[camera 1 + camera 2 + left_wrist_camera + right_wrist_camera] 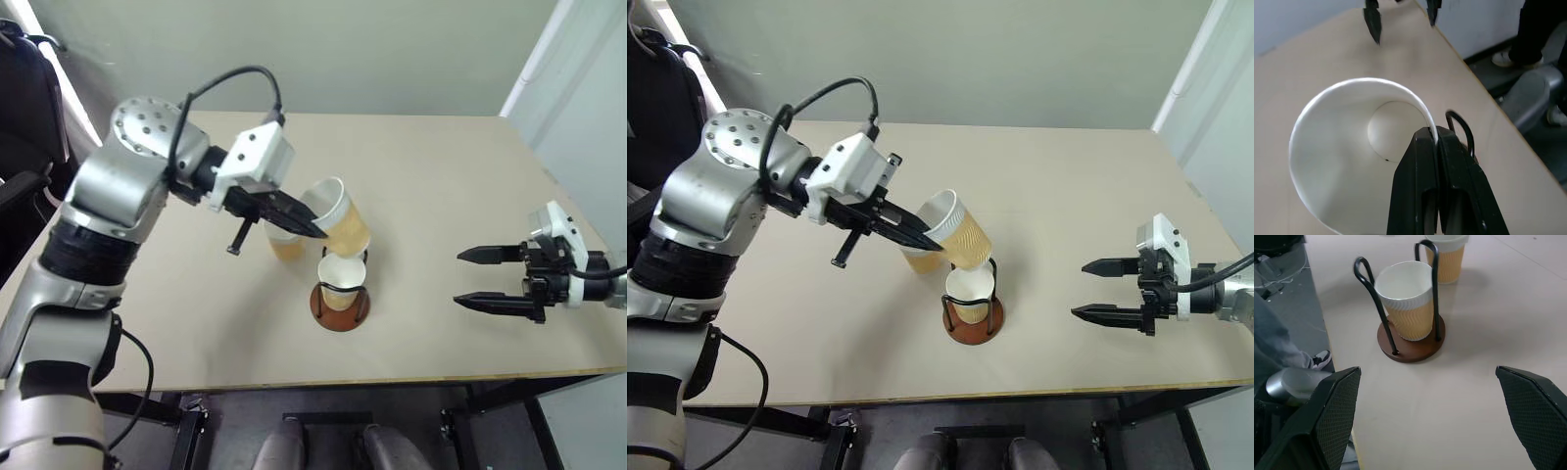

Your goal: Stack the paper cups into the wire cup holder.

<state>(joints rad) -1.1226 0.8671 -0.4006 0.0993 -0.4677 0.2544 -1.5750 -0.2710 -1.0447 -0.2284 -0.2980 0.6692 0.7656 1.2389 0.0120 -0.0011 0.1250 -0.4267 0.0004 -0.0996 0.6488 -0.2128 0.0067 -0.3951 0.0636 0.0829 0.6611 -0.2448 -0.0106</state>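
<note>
My left gripper point(312, 231) is shut on the rim of a tilted paper cup point(338, 217), which hangs just above the wire cup holder point(340, 305). In the left wrist view its fingers point(1422, 161) pinch the cup's white wall point(1337, 161), and a black wire loop point(1460, 128) shows beside them. A second cup point(339, 272) stands upright inside the holder. A third cup point(285, 243) stands on the table just behind and to the left, partly hidden by the gripper. My right gripper point(482, 278) hovers open to the holder's right, pointing at it, with nothing between its fingers point(1334, 401).
The beige table point(441, 186) has open surface around the holder, and its front edge point(343, 378) runs close below it. A black chair point(24, 98) stands off the left side. A person's dark legs point(1535, 29) show beyond the table edge.
</note>
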